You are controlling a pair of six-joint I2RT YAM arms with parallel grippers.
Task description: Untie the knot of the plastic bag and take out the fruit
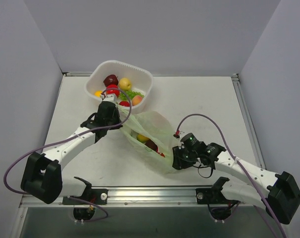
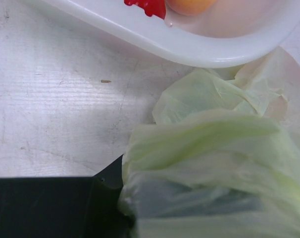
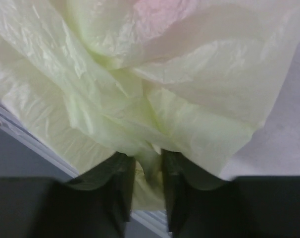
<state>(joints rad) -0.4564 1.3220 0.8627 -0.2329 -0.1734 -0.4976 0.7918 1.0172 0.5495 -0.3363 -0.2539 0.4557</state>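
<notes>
We log the plastic bag (image 1: pixel 157 130): thin, translucent pale green, heavily crinkled, drawn out on a diagonal from far left to near right. Through the bag's opening we see fruit (image 1: pixel 146 141) low in its middle: a yellow piece (image 1: pixel 142 138) touching a dark red piece (image 1: pixel 151 145) (kinds unresolved). The knot is not distinguishable

The crinkly pale green plastic bag (image 1: pixel 152 131) stretches across the white tabletop (image 1: pixel 209 104) centre. A white plastic basket (image 1: pixel 121 62) blocks 12 o'clock. Bare passage lies at 2 o'clock.
</notes>
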